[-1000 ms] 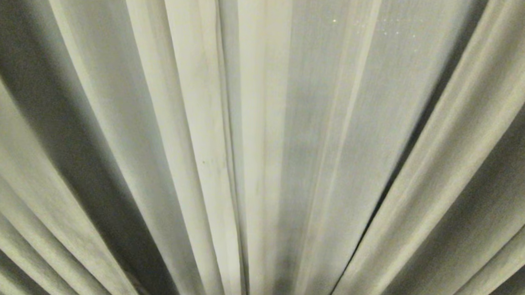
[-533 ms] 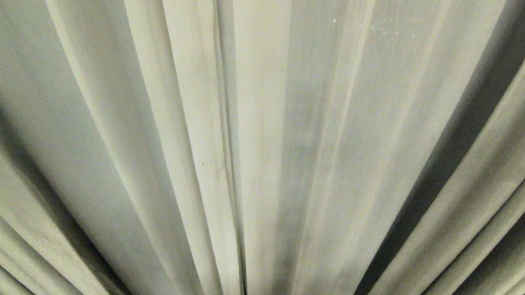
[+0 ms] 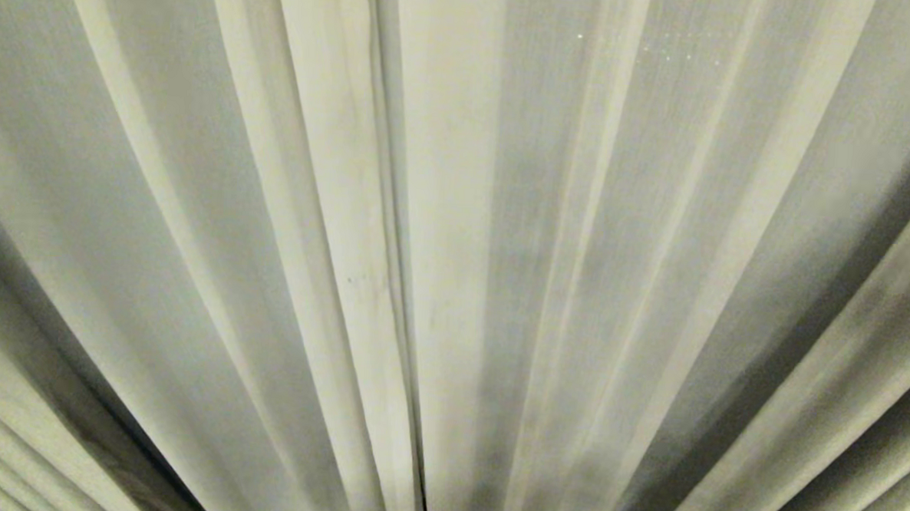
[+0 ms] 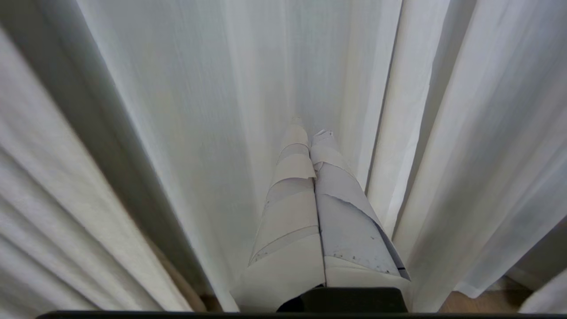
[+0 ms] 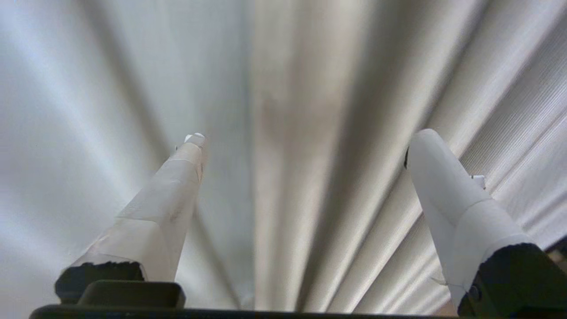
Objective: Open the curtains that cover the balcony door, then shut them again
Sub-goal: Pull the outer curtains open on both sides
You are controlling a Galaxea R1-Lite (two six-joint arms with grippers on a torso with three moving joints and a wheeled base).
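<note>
With my right gripper (image 5: 305, 137) spread wide before the curtains (image 3: 457, 209), I judge a fold needs pinching next; my left gripper (image 4: 310, 128) rests pressed together.

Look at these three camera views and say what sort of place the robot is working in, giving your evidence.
Probably a room in a home, right at a curtained window or door. Long pleated cream curtains fill every view, and a strip of wooden floor shows beneath their hem. No glass or frame is visible.

Wooden floor (image 4: 483, 302) under curtain hems (image 4: 469, 290)
</note>
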